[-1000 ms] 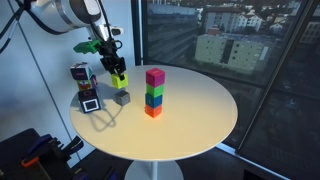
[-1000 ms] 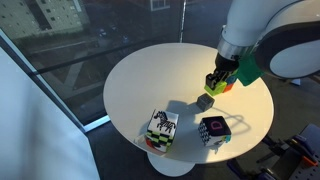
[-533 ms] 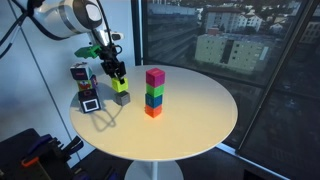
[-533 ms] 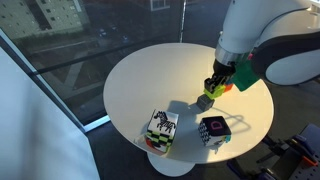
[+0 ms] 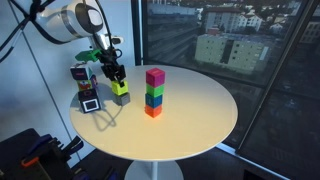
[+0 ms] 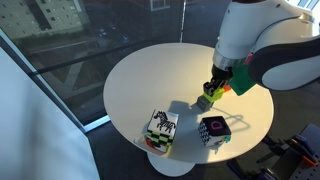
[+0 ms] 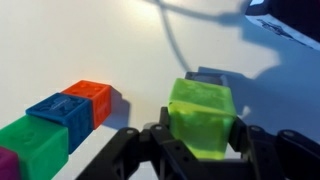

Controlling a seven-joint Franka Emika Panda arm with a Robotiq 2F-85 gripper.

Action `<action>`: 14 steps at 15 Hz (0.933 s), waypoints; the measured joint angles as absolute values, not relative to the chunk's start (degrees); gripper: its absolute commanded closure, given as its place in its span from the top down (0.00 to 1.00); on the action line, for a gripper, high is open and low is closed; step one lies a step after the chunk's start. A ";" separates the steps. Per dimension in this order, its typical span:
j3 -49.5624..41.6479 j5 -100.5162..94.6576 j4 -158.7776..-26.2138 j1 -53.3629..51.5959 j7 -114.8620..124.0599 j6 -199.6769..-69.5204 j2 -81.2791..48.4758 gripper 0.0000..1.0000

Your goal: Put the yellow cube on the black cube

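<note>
The yellow cube (image 5: 119,88) is gripped between the two fingers of the gripper (image 5: 117,82), which are closed against its opposite sides; in the wrist view one dark finger (image 7: 152,140) is seen pressed to one side face of the cube (image 7: 203,117) and the second to the other, with the top face left uncovered between them. The cube is held level and directly above the black cube (image 5: 122,98), which stands on the round white table (image 5: 195,115). In both exterior views the two cubes are seen one over the other with no clear gap, but whether the yellow cube (image 6: 212,90) is resting on the black cube (image 6: 203,101) or held just over it cannot be told. A stack of magenta, green, blue and orange cubes (image 5: 154,92) is seen near the black cube, toward the middle of the table, and multicoloured toy blocks are seen just beside the black cube, on its far side from the stack
</note>
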State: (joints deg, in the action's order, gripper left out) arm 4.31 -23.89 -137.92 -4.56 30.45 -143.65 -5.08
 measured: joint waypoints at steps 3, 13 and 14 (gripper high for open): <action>3.83 -24.62 -137.80 -5.06 31.17 -144.52 -5.72 0.28; 2.52 -25.46 -136.80 -6.39 32.50 -145.38 -7.37 0.28; 2.40 -25.46 -136.67 -6.47 32.51 -145.38 -7.54 0.28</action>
